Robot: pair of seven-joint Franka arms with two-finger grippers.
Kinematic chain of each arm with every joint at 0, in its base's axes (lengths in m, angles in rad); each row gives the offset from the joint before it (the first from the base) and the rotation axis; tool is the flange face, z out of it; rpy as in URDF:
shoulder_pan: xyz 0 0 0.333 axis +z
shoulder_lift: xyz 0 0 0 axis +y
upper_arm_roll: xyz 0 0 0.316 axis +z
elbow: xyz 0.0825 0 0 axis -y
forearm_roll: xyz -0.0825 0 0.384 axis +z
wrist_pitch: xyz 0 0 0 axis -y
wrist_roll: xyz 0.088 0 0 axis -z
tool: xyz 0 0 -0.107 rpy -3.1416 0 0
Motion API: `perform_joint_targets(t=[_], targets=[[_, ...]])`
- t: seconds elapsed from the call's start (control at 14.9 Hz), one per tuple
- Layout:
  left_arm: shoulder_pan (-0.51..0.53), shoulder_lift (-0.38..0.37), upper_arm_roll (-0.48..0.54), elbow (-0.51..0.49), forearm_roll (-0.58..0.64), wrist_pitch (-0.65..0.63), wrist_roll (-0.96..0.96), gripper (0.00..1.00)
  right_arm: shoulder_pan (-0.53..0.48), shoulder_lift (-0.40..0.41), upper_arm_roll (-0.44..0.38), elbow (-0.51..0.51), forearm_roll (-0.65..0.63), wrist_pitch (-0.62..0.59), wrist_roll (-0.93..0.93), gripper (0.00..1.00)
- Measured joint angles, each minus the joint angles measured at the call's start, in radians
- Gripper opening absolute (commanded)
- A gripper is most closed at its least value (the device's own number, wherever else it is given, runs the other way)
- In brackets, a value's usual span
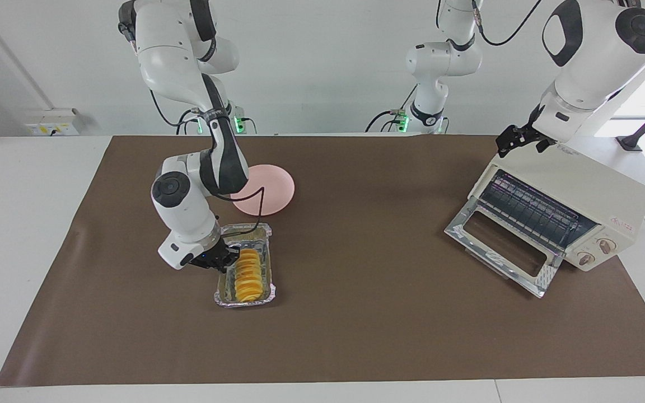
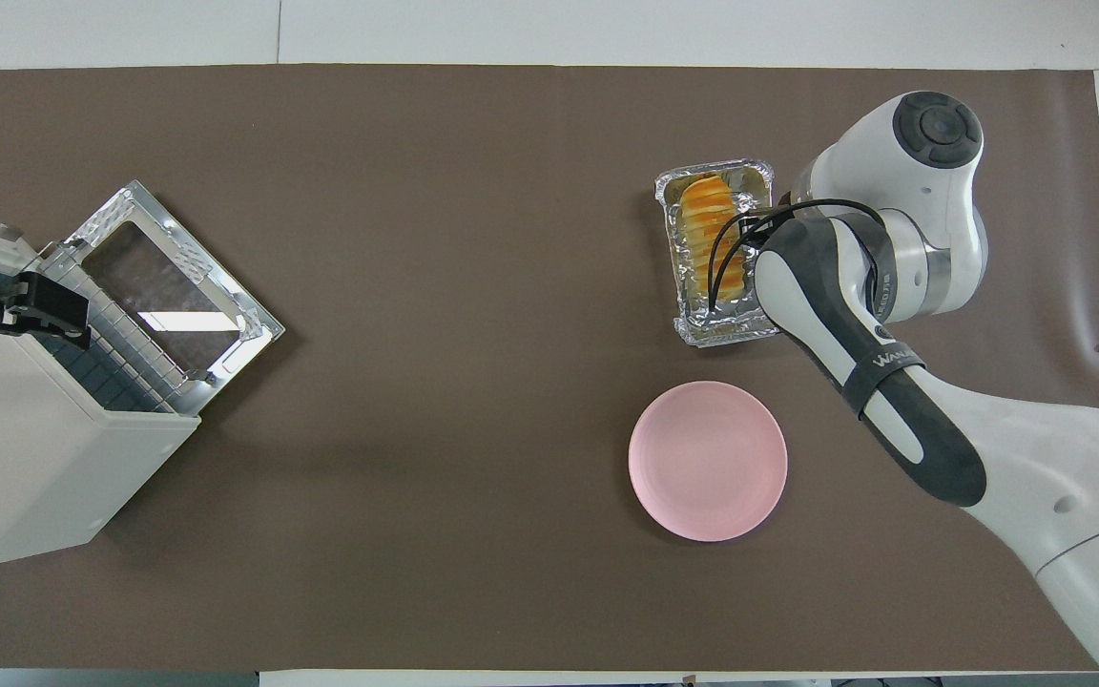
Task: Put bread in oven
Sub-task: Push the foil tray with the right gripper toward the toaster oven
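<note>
The golden ridged bread lies in a silver foil tray on the brown mat. My right gripper is down at the tray's long side toward the right arm's end of the table, shut on the tray's rim next to the bread. In the overhead view its wrist covers the fingers. The cream oven stands at the left arm's end with its glass door folded down and the wire rack showing. My left gripper waits open over the oven's top edge.
A pink round plate sits on the mat, nearer to the robots than the tray. A third white arm stands at the robots' end of the table, between the two bases.
</note>
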Motion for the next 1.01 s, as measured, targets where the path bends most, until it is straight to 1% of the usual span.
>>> perform_joint_targets(t=[0.13, 0.27, 0.47, 0.61, 0.74, 1.01], targets=[[0.0, 0.0, 0.0, 0.0, 0.0, 0.0, 0.0, 1.0, 0.002, -0.002, 0.007, 0.075, 0.004, -0.09, 0.019, 0.0], [0.0, 0.0, 0.0, 0.0, 0.0, 0.0, 0.0, 1.0, 0.026, -0.004, 0.019, 0.153, 0.028, -0.17, 0.081, 0.0], [0.0, 0.0, 0.0, 0.0, 0.0, 0.0, 0.0, 1.0, 0.123, 0.0, 0.024, 0.247, 0.082, -0.241, 0.225, 0.0], [0.0, 0.0, 0.0, 0.0, 0.0, 0.0, 0.0, 1.0, 0.205, 0.014, 0.026, 0.307, 0.099, -0.254, 0.336, 0.0], [0.0, 0.0, 0.0, 0.0, 0.0, 0.0, 0.0, 1.0, 0.281, 0.031, 0.026, 0.341, 0.128, -0.25, 0.437, 0.0], [0.0, 0.0, 0.0, 0.0, 0.0, 0.0, 0.0, 1.0, 0.404, 0.07, 0.026, 0.346, 0.15, -0.16, 0.529, 0.0]])
